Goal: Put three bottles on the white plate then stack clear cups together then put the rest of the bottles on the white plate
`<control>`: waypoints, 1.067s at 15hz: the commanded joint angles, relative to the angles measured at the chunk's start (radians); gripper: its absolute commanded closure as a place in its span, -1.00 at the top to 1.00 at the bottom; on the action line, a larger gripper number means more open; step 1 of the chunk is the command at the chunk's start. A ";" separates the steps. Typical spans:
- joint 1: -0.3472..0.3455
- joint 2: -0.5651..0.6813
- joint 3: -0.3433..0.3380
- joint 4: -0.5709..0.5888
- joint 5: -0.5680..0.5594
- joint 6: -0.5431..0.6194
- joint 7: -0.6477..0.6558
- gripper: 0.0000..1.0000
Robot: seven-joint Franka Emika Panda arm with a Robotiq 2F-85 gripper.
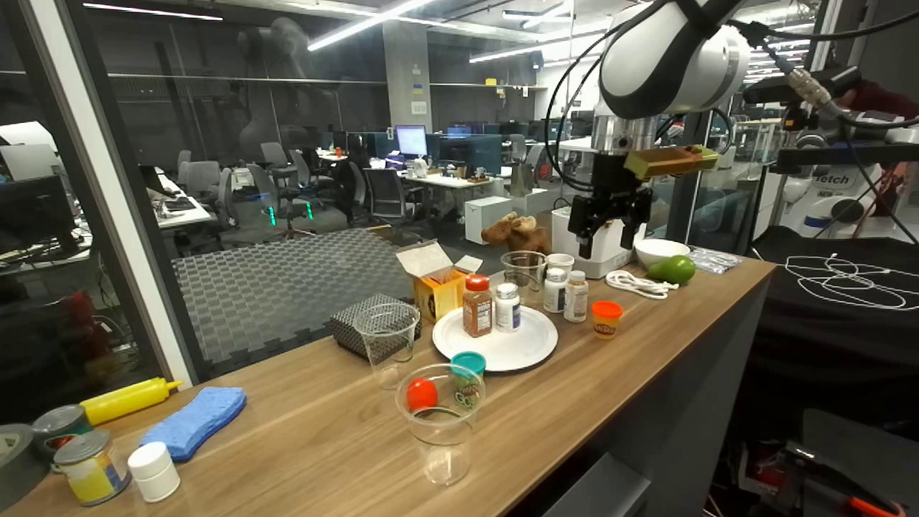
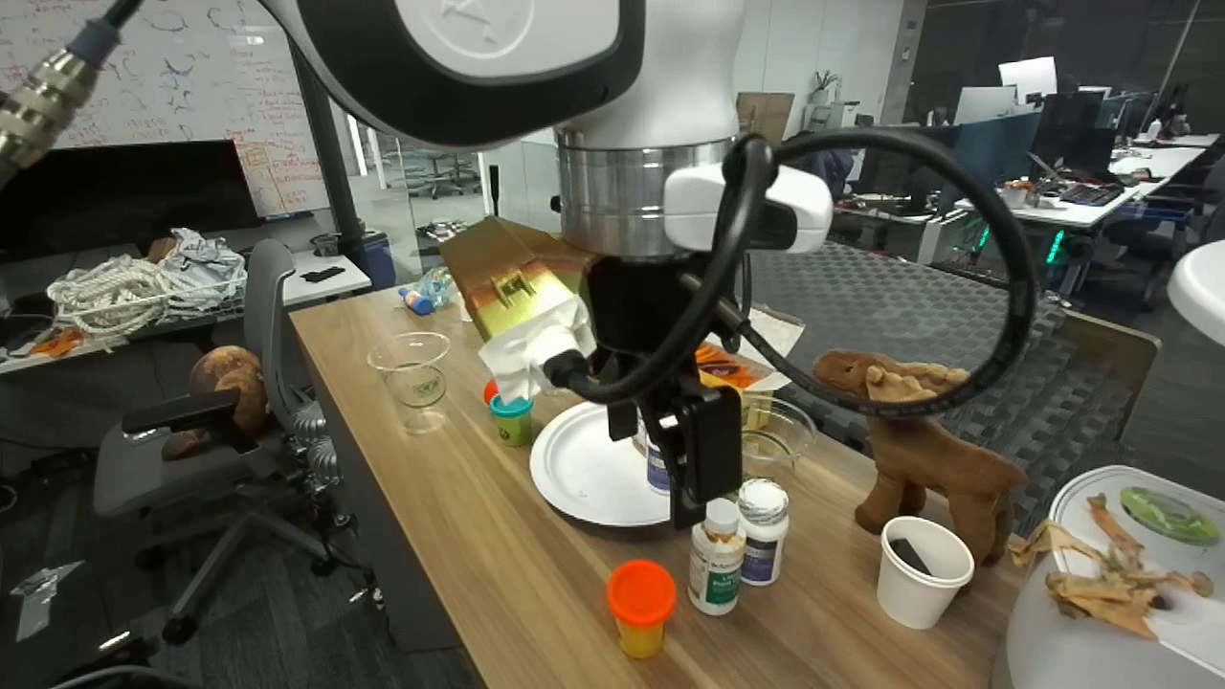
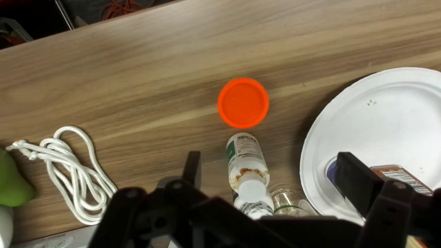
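Plainly, the black two-fingered gripper (image 1: 608, 246) hung above the table (image 1: 323, 431), its jaws spread wide, holding nothing. In an exterior view, the round white plate (image 1: 524, 350) carried a red-capped brown spice bottle (image 1: 478, 309) and a white-capped blue-labelled bottle (image 1: 508, 309), so one more was probably due; a clear plastic cup (image 1: 445, 456) stood, unstacked, toward seven o'clock. In an exterior view, a pale bottle with a green label (image 2: 716, 574) stood upright at about five o'clock from the plate, with a white purple-labelled bottle (image 2: 762, 550) just beside it at two o'clock and a squat yellow tub with an orange lid (image 2: 641, 608) at eight. In the wrist view, the green-labelled bottle appeared between the fingers (image 3: 355, 179), nearer the nine-o'clock one. A good grasp seemed to call for a small shift toward nine o'clock, so that the three-o'clock finger would drop between bottle and plate rim; then a straight descent, a hold below the shoulder, a clean lift, and an upright set-down on the plate's roomy twelve-o'clock side.
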 commanded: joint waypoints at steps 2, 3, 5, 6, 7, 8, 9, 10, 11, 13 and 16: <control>-0.031 0.051 -0.001 0.051 0.100 -0.034 -0.173 1.00; -0.036 0.062 0.002 0.059 0.123 -0.036 -0.203 1.00; -0.047 0.093 0.009 0.078 0.185 -0.038 -0.275 1.00; -0.050 0.109 0.013 0.090 0.205 -0.042 -0.298 1.00; -0.054 0.127 0.014 0.103 0.220 -0.045 -0.314 1.00; -0.056 0.142 0.015 0.115 0.223 -0.048 -0.321 1.00; -0.057 0.156 0.017 0.128 0.227 -0.049 -0.325 1.00; -0.058 0.172 0.017 0.142 0.220 -0.050 -0.319 1.00; -0.059 0.185 0.017 0.156 0.215 -0.049 -0.312 1.00; -0.060 0.211 0.016 0.182 0.205 -0.048 -0.300 1.00; -0.064 0.242 0.018 0.217 0.200 -0.047 -0.294 0.95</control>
